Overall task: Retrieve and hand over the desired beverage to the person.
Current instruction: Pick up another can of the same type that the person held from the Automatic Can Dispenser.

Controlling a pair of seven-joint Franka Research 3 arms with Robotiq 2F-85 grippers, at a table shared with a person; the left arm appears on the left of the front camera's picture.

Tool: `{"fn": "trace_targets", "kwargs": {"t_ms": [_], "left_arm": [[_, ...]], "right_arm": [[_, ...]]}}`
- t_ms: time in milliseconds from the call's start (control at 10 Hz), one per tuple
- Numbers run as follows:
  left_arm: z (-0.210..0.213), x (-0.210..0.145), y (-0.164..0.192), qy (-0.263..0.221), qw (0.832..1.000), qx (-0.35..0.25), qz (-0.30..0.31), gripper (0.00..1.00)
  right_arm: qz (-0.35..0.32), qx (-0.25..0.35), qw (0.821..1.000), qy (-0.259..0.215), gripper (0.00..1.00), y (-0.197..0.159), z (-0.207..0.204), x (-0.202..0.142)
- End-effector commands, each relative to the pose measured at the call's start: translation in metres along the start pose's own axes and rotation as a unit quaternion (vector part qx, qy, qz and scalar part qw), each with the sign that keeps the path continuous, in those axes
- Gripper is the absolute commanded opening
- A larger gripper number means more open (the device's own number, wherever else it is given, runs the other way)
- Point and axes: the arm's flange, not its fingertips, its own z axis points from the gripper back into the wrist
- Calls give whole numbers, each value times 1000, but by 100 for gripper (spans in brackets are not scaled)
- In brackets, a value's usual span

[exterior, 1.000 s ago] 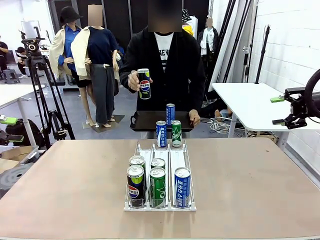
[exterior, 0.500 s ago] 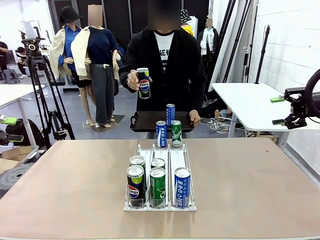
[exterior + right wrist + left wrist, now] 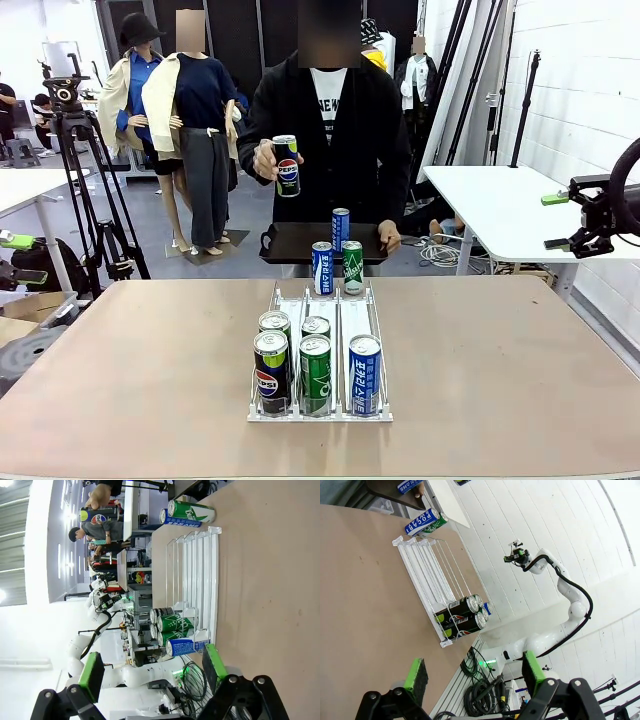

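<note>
**Left gripper** (image 3: 474,676): jaws spread wide, nothing between the green pads. In the front view it sits off the table's left side.

**Right gripper** (image 3: 152,672): also wide and empty, out to the right, well apart from every can.

**Progress:** we judge that nothing has been retrieved yet. Picking, grasping and handing over are all left.

**Rack** (image 3: 381,345): clear, three lanes, mid-table (image 3: 520,360).
- Left lane: two Pepsi cans, the front Pepsi can (image 3: 271,372) at the near end.
- Middle lane: two Sprite cans, the front Sprite can (image 3: 315,375) at the near end.
- Right lane: one blue Pocari can (image 3: 365,375).

**Just past the rack's far end:** a second Pocari can (image 3: 322,268) and a far Sprite can (image 3: 353,267), upright and side by side.

**Black tray** (image 3: 290,245): held by the person (image 3: 330,130) at the far side, with one tall blue can (image 3: 341,229) standing on it.

**Raised hand** (image 3: 266,160): holds up a shown Pepsi can (image 3: 288,168). We take this as the desired beverage, and its match waits in the rack's left lane.
</note>
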Motion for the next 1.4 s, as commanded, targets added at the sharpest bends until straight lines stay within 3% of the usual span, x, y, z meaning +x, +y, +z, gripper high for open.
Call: {"fn": "trace_targets", "kwargs": {"t_ms": [0, 1300], "left_arm": [[1, 0, -1, 1, 1000, 2, -2, 100], [1, 0, -1, 1, 1000, 2, -2, 100]], "right_arm": [[5, -5, 1000, -2, 100, 0, -1, 0], [5, -5, 1000, -2, 100, 0, -1, 0]]}}
